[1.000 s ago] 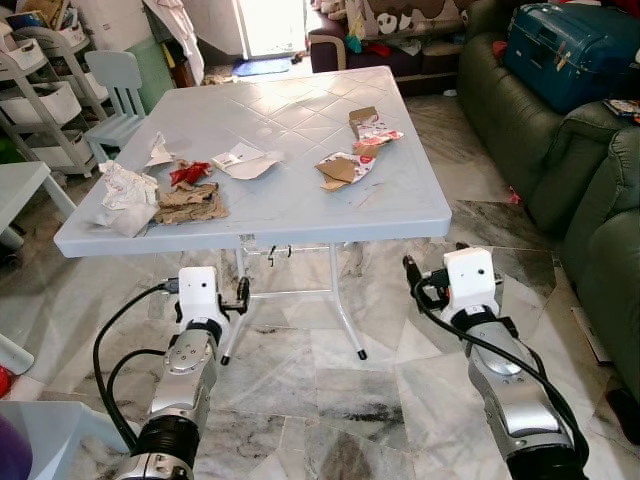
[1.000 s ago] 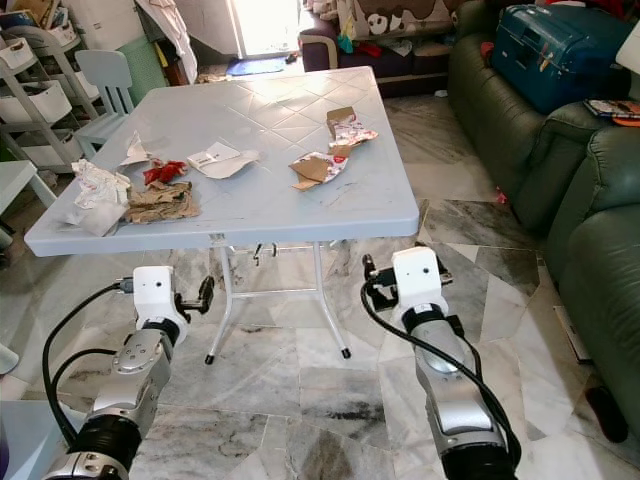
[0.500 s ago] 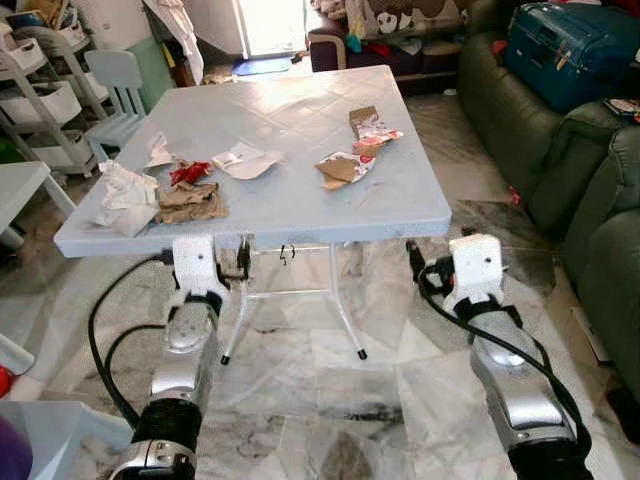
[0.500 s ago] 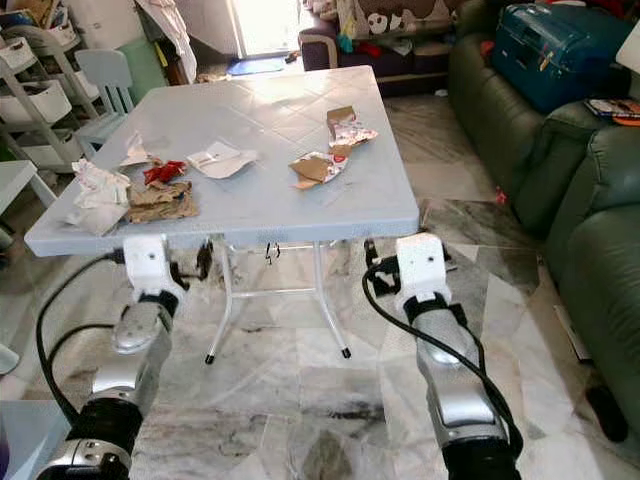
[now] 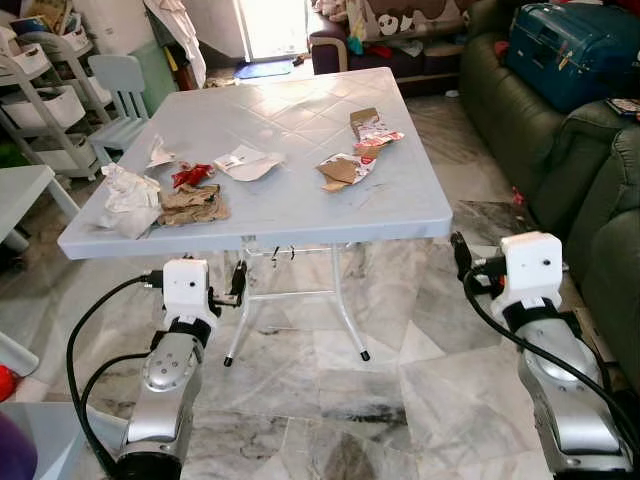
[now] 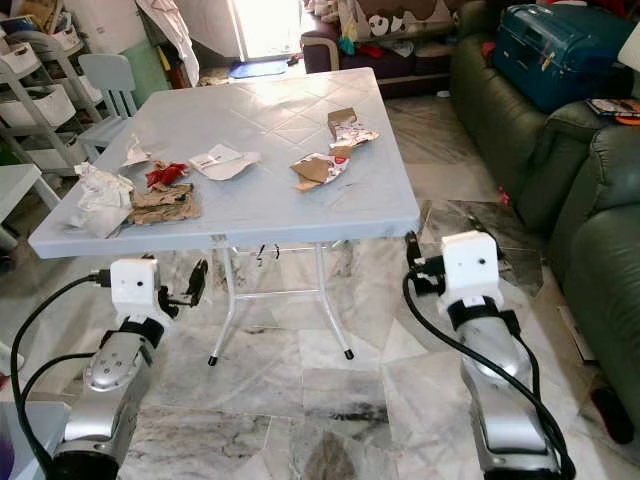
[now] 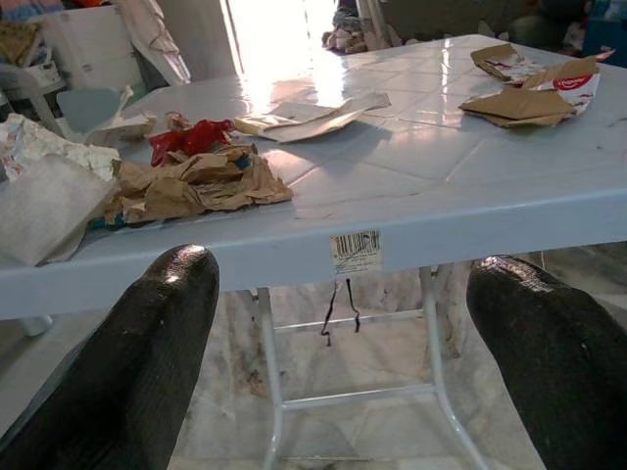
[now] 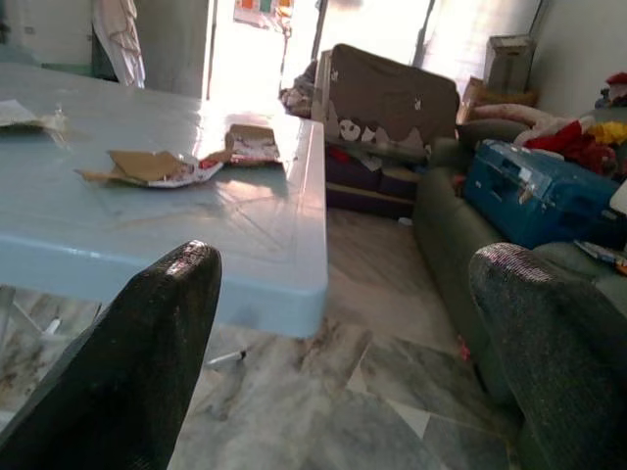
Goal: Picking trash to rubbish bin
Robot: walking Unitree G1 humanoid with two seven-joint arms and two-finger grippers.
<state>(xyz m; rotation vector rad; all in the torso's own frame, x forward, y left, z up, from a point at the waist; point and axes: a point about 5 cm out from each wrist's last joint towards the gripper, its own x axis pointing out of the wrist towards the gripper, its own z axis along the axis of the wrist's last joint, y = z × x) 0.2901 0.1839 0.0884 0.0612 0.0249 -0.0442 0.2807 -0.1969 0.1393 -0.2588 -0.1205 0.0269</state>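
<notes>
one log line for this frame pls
phase: pre-grasp | left gripper: open, in front of table edge, facing brown paper | right gripper: open, off table's right corner | trash: untouched

Pale blue table (image 5: 300,215), red wrapper (image 5: 190,175), brown paper (image 5: 190,204).

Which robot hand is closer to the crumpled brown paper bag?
Left. The left gripper sits just in front of the table edge near the brown paper bag; the right gripper is off the table's near right corner.

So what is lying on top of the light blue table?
On the table: white crumpled paper, brown crumpled paper, a red wrapper, a white sheet and cardboard scraps. Whatever lies beneath the crumpled pieces is covered.
</notes>
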